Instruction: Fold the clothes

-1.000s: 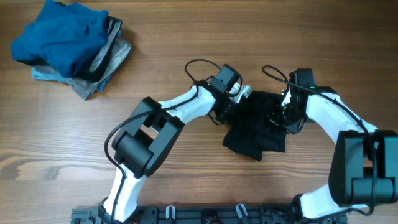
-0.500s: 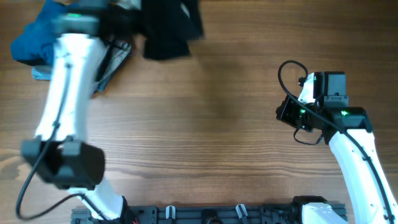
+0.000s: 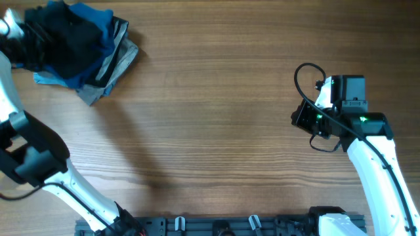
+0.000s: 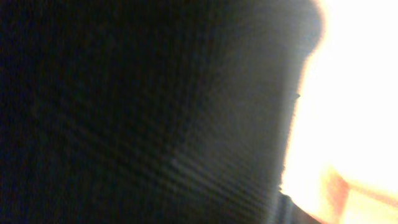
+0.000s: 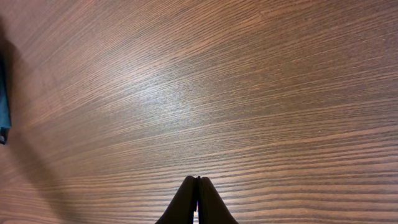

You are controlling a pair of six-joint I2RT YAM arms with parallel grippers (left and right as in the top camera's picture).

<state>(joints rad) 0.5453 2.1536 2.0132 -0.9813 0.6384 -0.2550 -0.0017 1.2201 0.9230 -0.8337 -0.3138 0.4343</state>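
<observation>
Fingers on your right gripper (image 5: 198, 198) are pressed together and hold nothing, with only bare wooden tabletop (image 3: 223, 131) beneath and ahead of them. Your left gripper (image 3: 14, 31) sits at the far-left edge of the overhead view, right against the pile; its wrist view is filled with dark weave and glare, so you cannot tell how far its fingers are parted or whether they have hold of cloth.

The black T-shirt (image 3: 65, 39) lies bunched on top of the blue garment (image 3: 92, 18), with the grey garment (image 3: 118, 62) beneath, just beside your left fingers and well apart from your right ones. It looks like a compact bundle set on the stack, so judge the folding and placing as essentially done; what is left is confirming the release and backing the left arm away.

Room is tight on the left, where the pile lies near the tabletop corner and its layers could drag. Everything between the pile and your right fingers is open wood.
</observation>
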